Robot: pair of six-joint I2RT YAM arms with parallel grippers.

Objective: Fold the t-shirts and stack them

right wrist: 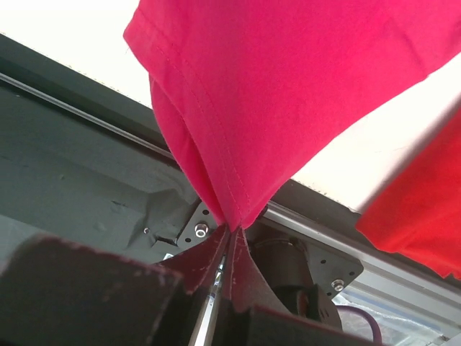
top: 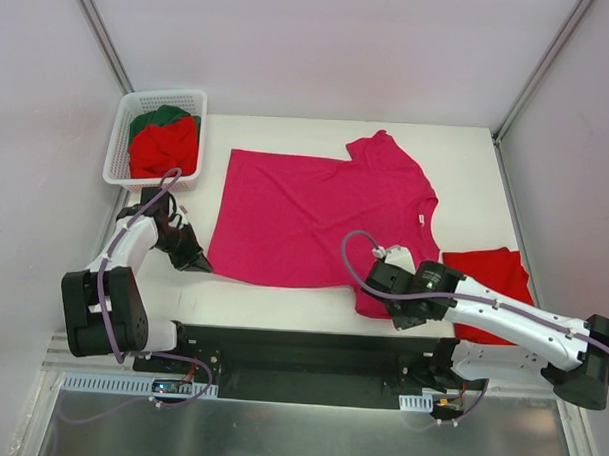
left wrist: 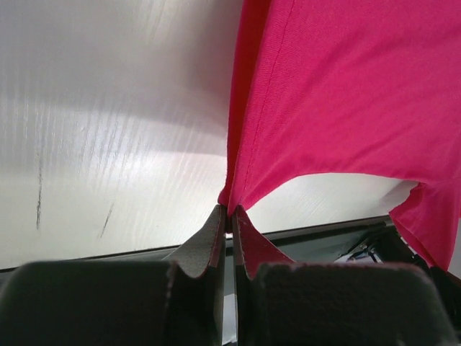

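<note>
A magenta-pink t-shirt (top: 315, 213) lies spread across the middle of the table. My left gripper (top: 201, 265) is shut on the shirt's near left hem corner. In the left wrist view the cloth (left wrist: 346, 94) rises from the pinched tips of that gripper (left wrist: 230, 210). My right gripper (top: 375, 299) is shut on the near right corner. There the fabric (right wrist: 288, 86) bunches into a point between the tips (right wrist: 232, 229). A bright red t-shirt (top: 493, 275) lies folded at the near right, partly under my right arm, and its edge (right wrist: 418, 216) shows in the right wrist view.
A white lattice basket (top: 123, 132) stands at the far left corner, holding a red shirt (top: 165, 148) and a dark green one (top: 163, 116). The black base rail (top: 310, 353) runs along the near table edge. White walls enclose the table on three sides.
</note>
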